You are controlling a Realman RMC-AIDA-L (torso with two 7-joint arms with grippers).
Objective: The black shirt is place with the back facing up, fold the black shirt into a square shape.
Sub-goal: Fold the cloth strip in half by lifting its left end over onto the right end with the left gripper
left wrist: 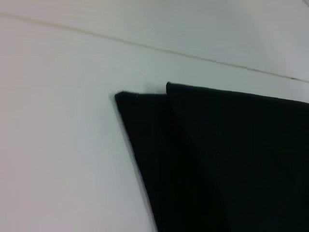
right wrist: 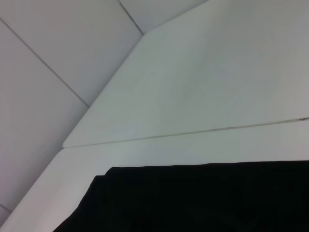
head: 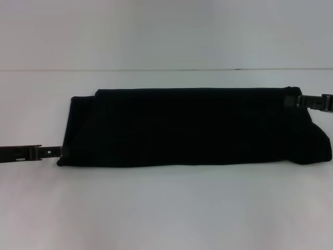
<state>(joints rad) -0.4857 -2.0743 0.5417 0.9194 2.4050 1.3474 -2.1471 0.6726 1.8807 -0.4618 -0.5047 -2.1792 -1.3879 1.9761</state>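
**Black shirt lies folded into a long band, a pincer at each end**

The black shirt (head: 192, 127) lies flat on the white worktop (head: 166, 208), folded into a long, narrow band that runs from side to side across the middle of the head view. No lettering shows on the face turned up. At the robot's left end an upper layer sits a little short of the layer beneath, so that a step shows between the two; the left wrist view shows the same thing close up, two dark corners (left wrist: 145, 104) one just behind the other on the pale surface. The right end of the band bulges slightly at its near corner.

The left pincer (head: 58, 152) comes in low from the left edge and meets the near corner of the shirt at that end. Whether its fingers are spread or pinching cloth, I cannot tell, as the tips merge with the dark fabric.

The right pincer (head: 299, 100) reaches in from the right edge and meets the far corner at the other end. Its fingers likewise cannot be made out against the cloth.

The right wrist view shows a stretch of the shirt's edge (right wrist: 193, 198) lying on the worktop, with a seam in the surface (right wrist: 193, 133) running beyond it.
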